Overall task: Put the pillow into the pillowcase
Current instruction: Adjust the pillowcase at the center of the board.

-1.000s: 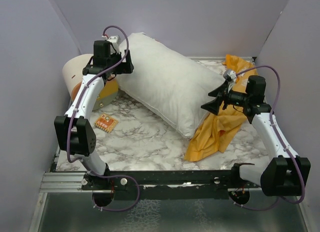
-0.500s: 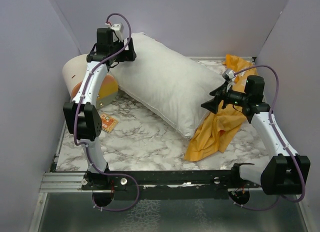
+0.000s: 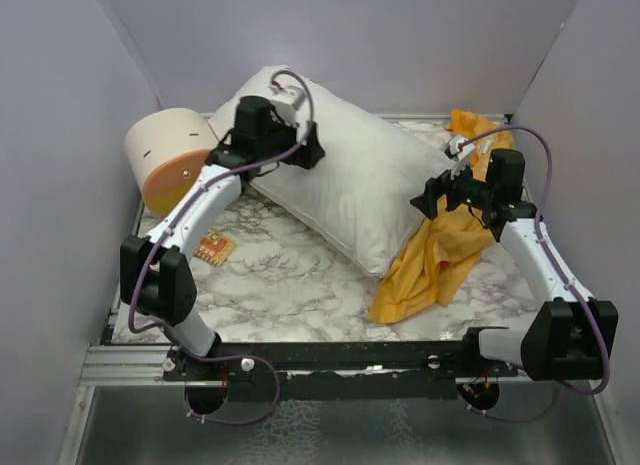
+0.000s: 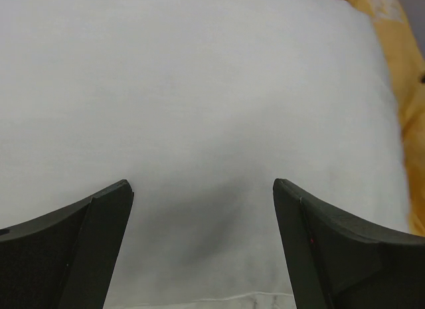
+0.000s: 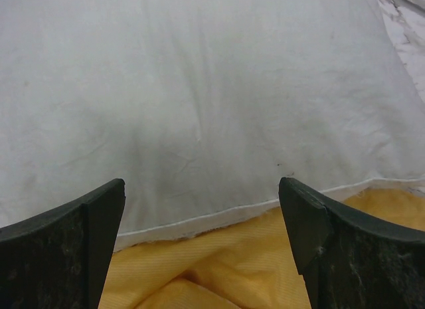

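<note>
Pillow (image 3: 350, 185) diagonal across table (image 3: 280, 275), right-end seam atop pillowcase (image 3: 430, 260), bare marble near-left; left claw (image 4: 202, 189), right claw (image 5: 202, 186) both wide, empty.

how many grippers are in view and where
2. The left gripper is over the far left part of the pillow, jaws open. The right gripper faces its right edge, above the pillowcase, also open. None looks hidden.

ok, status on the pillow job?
Left gripper open, over pillow. Right gripper open, at pillow's edge. Pillow outside pillowcase, one end resting on it. No obstruction seen.
</note>
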Available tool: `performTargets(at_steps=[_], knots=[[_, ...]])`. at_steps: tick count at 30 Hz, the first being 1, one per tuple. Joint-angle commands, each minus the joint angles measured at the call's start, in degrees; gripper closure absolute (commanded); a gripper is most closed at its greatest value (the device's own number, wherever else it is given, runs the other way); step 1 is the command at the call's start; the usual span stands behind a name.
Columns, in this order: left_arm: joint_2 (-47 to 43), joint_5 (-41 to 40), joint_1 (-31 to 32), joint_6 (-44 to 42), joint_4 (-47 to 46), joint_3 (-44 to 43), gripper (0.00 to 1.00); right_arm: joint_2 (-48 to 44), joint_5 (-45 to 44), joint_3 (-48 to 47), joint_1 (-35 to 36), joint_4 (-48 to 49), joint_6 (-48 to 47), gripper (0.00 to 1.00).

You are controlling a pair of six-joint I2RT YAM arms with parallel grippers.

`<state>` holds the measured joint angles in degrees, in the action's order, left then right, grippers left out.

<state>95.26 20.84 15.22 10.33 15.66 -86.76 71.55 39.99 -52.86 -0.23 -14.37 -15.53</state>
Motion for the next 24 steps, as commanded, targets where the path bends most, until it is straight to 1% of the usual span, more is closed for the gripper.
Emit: performTargets(at_steps=[1,4,6,8,10,12,16,18,22,24], knots=[[-8.49,-2.91,13.06,-8.54,-6.71,8.41,0.10,0.48,-4.52,-0.01,-1.46,-1.78,-4.02,0.00],[-14.06,-6.78,17.59,-13.23,-10.71,16.53,0.06,1.13,-4.41,-0.54,-5.45,-3.63,-5.31,0.01],[-17.02,-6.36,18.40,-12.98,-15.17,21.34,0.03,1.13,-3.70,-0.27,-9.31,-4.24,-5.57,0.03],[-18.49,-5.25,18.58,-12.95,-18.85,24.46,0.03,1.35,-5.59,0.19,-11.52,-5.12,-6.57,0.06],[-18.59,-4.65,18.87,-12.26,-19.96,25.44,0.02,1.84,-8.61,0.61,-11.72,-6.37,-8.66,0.09],[-17.86,-3.65,18.96,-11.05,-20.70,25.71,0.03,2.65,-9.47,0.74,-11.73,-9.24,-10.73,0.10],[-15.92,-2.39,19.74,-9.89,-20.97,25.80,0.03,3.81,-6.45,-0.47,-11.75,-16.33,-15.04,0.13],[-15.26,-2.40,20.39,-9.88,-20.80,25.85,0.03,3.34,-5.86,-0.93,-11.72,-18.34,-16.23,0.14],[-14.95,-2.16,21.74,-10.19,-20.95,26.15,0.03,2.08,-8.17,-0.59,-11.72,-19.02,-17.62,0.16],[-14.92,-1.87,22.83,-10.37,-21.39,26.66,0.03,2.10,-7.88,-2.75,-11.72,-24.07,-20.48,0.19]])
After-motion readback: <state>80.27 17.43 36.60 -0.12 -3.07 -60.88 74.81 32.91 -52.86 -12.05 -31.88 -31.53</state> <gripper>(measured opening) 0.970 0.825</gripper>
